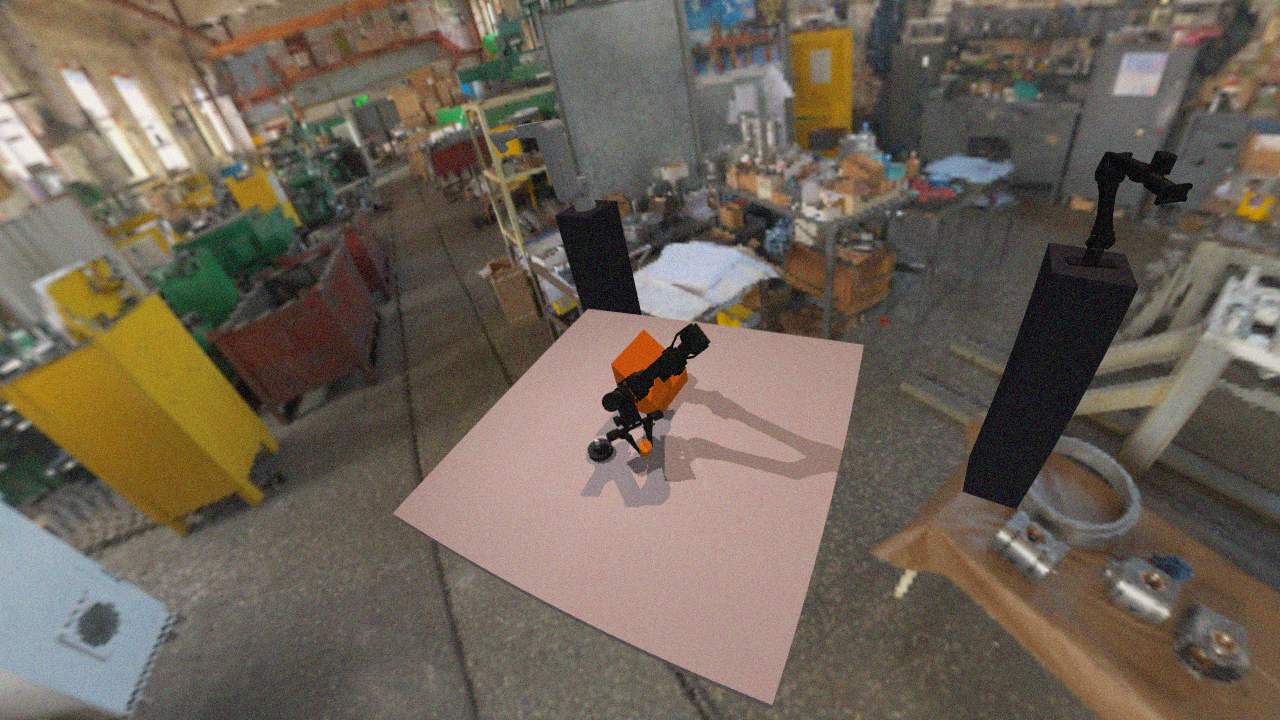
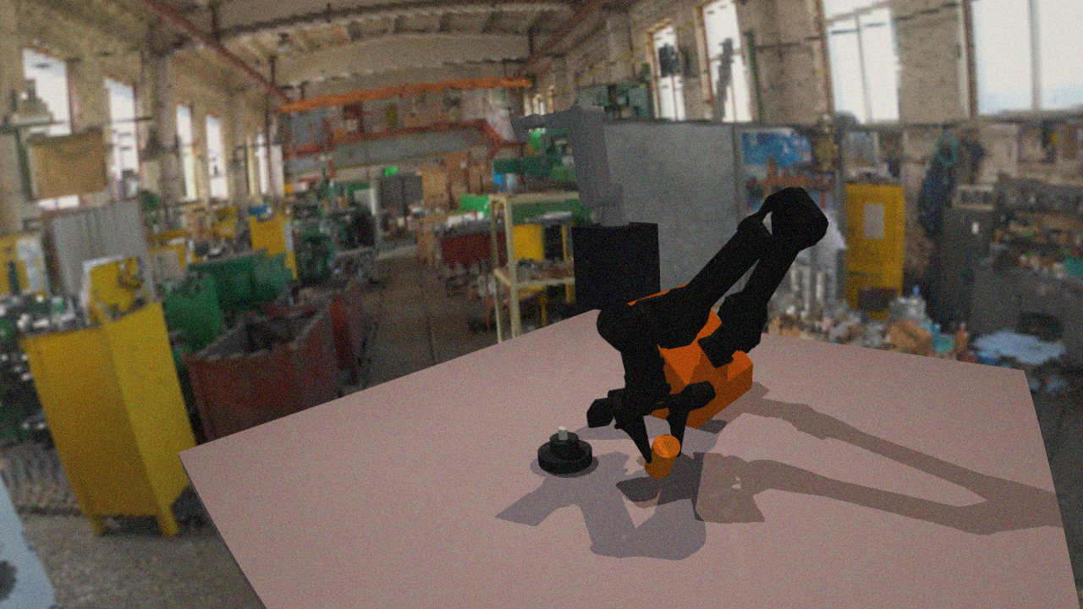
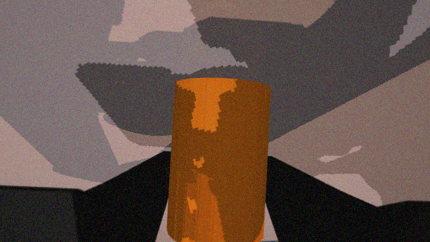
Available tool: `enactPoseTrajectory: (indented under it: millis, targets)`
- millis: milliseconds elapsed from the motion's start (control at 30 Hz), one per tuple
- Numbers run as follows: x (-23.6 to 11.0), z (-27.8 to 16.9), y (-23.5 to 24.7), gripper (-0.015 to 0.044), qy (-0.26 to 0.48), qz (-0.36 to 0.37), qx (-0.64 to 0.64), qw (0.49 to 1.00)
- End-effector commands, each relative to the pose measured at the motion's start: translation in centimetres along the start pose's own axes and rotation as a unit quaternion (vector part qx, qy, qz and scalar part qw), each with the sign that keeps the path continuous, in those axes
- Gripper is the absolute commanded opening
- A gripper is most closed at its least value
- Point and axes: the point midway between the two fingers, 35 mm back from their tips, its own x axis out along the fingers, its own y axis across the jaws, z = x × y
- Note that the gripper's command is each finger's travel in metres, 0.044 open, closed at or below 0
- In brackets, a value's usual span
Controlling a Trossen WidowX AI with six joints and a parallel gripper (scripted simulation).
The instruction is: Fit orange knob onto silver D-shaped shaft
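Note:
My gripper [image 1: 639, 440] [image 2: 660, 448] [image 3: 217, 163] is shut on the orange knob [image 1: 642, 445] [image 2: 663, 456] [image 3: 218, 158], a plain cylinder held between the two black fingers a little above the pink table top [image 1: 626, 573] [image 2: 424, 514]. The knob hangs tilted, and its hole is hidden. The round black pedestal [image 1: 599, 451] [image 2: 564, 455] stands on the table to the left of the knob, a short way off. The short silver shaft [image 2: 563, 434] sticks up from its middle. The pedestal is out of the wrist view.
The arm's orange base block [image 1: 637, 358] [image 2: 707, 370] stands behind the gripper. Two tall black pillars [image 1: 597, 255] [image 1: 1047, 376] stand at the table's far edge and off its right side. The arm casts dark shadows on the table.

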Motion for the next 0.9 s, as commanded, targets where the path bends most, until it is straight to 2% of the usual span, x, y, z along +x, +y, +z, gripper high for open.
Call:
enactPoseTrajectory:
  millis: [0, 633, 867]
  targets:
    - [-0.22, 0.44, -0.10, 0.0180, 0.021, -0.001, 0.006, 1.000]
    - [-0.46, 1.06, -0.14, 0.0180, 0.066, -0.004, -0.014, 0.998]
    - [-0.46, 1.02, 0.07, 0.0180, 0.058, -0.002, -0.009, 0.998]
